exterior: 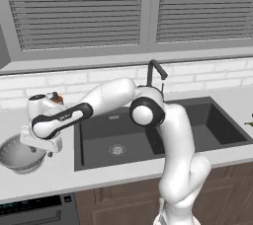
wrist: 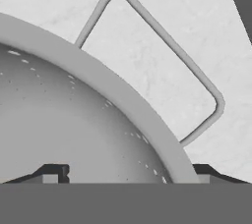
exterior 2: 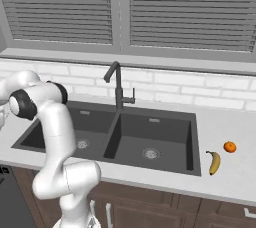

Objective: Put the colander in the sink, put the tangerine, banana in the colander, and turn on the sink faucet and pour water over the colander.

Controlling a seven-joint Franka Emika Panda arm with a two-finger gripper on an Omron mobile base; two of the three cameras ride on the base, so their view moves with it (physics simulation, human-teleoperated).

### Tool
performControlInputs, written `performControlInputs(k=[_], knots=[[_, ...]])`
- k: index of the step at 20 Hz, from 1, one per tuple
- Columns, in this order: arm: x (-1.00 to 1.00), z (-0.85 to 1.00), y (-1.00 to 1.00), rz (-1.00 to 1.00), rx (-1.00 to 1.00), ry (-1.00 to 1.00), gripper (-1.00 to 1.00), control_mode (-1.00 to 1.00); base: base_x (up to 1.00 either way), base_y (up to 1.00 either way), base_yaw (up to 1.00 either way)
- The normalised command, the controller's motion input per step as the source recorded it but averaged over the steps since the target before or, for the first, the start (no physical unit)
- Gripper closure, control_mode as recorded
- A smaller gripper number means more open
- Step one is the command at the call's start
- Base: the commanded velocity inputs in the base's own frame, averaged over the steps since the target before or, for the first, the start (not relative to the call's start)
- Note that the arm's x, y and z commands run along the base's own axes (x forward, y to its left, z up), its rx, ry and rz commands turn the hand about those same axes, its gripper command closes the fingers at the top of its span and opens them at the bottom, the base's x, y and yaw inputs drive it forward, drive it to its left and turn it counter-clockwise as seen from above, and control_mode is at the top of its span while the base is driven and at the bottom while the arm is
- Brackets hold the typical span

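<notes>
I'm reaching far out to my left, forearm angled down, my tool hanging right over the colander on the tabletop beside the sink. Its fingers are standing spread, one inside the rim, one outside, clamping nothing. Banana and tangerine are lying right of the sink.

Colander: silver-grey metal w/ tiny holes. Sink: matte dark grey. Faucet: dark metal. Banana: yellow. Tangerine: bright orange. Counter: pale grey, marbled. Wall tiles: white brick. Blinds: grey slats.
</notes>
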Motion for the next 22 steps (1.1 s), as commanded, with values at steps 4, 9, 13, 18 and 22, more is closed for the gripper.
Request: performControlInputs(k=[4,9,13,18,22], knots=[[-0.11,-0.33,-0.19,-0.02,0.0,-0.02,1.0,-1.0,0.0,0.0,0.0],[-0.17,-0.1,-0.44,-0.04,0.0,-0.08,1.0,-1.0,0.0,0.0,0.0],[-0.2,0.04,-0.57,-0.05,0.0,0.0,1.0,-1.0,0.0,0.0,0.0],[-0.29,0.33,-0.53,-0.01,0.01,0.0,1.0,-1.0,0.0,0.0,0.0],[-0.38,0.44,-0.61,-0.06,0.05,0.0,1.0,-1.0,0.0,0.0,0.0]])
